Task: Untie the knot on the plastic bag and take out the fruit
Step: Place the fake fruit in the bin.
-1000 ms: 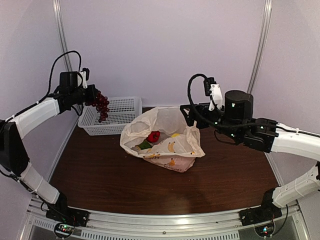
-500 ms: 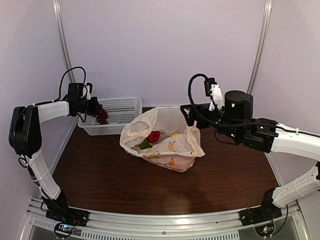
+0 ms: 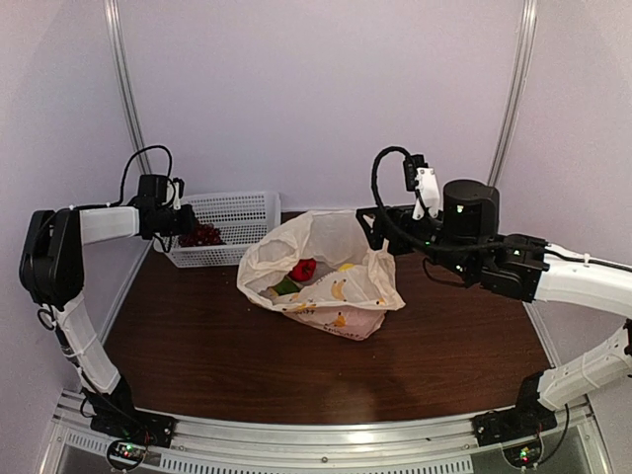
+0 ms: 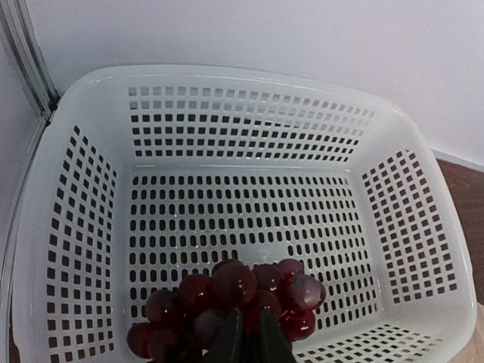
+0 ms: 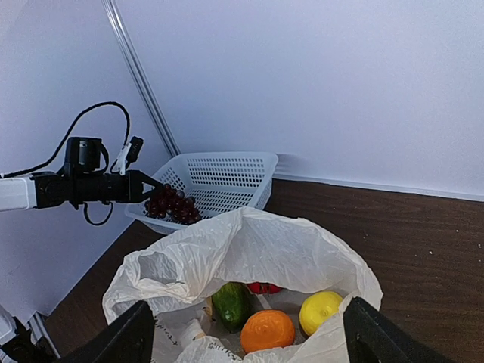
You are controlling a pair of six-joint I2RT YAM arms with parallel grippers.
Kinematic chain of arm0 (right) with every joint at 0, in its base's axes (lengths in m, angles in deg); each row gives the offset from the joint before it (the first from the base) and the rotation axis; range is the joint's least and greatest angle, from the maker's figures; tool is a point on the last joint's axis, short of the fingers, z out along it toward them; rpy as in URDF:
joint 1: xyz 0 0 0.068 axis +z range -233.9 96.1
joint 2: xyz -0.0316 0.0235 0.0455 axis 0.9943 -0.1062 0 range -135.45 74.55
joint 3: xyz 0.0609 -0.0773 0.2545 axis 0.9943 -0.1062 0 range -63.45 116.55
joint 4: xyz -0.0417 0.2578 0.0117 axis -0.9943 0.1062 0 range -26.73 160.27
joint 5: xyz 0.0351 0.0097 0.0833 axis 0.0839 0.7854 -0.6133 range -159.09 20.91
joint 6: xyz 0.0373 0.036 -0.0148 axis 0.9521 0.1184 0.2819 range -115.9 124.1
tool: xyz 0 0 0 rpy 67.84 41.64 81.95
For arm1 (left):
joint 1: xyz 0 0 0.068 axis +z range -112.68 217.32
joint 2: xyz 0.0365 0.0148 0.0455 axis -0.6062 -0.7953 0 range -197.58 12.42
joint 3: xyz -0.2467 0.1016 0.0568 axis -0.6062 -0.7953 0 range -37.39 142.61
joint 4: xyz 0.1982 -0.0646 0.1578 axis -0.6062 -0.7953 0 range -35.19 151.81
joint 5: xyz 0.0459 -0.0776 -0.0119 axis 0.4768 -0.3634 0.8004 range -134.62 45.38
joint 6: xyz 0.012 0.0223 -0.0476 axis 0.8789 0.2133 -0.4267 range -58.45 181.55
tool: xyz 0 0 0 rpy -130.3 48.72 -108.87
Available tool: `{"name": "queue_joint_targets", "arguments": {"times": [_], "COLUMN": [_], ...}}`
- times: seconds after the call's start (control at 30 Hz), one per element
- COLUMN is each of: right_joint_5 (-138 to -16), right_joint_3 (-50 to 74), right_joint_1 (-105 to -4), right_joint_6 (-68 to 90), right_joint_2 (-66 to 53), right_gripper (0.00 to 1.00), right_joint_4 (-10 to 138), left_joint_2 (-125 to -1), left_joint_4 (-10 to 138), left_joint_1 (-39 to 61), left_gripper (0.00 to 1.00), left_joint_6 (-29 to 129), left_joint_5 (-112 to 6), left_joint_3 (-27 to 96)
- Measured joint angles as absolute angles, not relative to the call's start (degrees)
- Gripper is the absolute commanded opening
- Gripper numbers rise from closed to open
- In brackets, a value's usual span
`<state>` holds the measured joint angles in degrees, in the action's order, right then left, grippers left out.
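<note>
The plastic bag point(image 3: 326, 286) lies mid-table with its mouth wide open, and no knot is in view. Inside it the right wrist view shows fruit: a green one point(image 5: 231, 304), an orange one point(image 5: 268, 330), a yellow one point(image 5: 320, 311) and a red one point(image 5: 263, 288). My right gripper point(image 5: 249, 336) hangs open just above the bag's mouth with nothing between its fingers. My left gripper point(image 4: 246, 324) is just starting to open on a bunch of dark red grapes point(image 4: 242, 299), which rests on the floor of the white basket point(image 4: 91, 227).
The white perforated basket point(image 3: 247, 207) stands at the back left against the wall. A metal post point(image 3: 123, 89) rises close behind the left arm. Brown tabletop point(image 3: 296, 375) lies in front of the bag.
My left gripper has come down and back with the grapes, from high above the basket's front to low inside it. The right arm and the bag have not moved.
</note>
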<state>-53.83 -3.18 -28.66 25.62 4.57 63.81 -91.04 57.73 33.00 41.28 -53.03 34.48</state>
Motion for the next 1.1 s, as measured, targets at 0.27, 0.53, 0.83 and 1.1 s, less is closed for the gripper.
{"name": "queue_joint_targets", "arguments": {"times": [0.27, 0.53, 0.83, 1.1], "right_joint_5": [-53.83, -53.80, -53.83, -54.09], "right_joint_3": [-4.21, -4.95, -4.95, -4.95], "right_joint_1": [-28.66, -28.66, -28.66, -28.66], "right_joint_6": [26.19, 26.60, 26.39, 24.11], "right_joint_2": [4.59, 5.16, 6.17, 6.93], "right_gripper": [0.87, 0.87, 0.91, 0.94], "right_joint_4": [63.85, 63.87, 63.96, 65.36], "left_joint_2": [-90.93, -86.32, -76.02, -58.65], "left_joint_4": [57.18, 57.23, 57.53, 60.51], "left_joint_1": [33.00, 33.00, 33.00, 28.96], "left_gripper": [0.39, 0.74, 0.84, 0.98], "left_joint_6": [40.45, 40.28, 40.08, 34.77], "left_joint_5": [-52.13, -51.83, -53.70, -61.05], "left_joint_3": [33.30, 31.90, 29.81, 17.81]}}
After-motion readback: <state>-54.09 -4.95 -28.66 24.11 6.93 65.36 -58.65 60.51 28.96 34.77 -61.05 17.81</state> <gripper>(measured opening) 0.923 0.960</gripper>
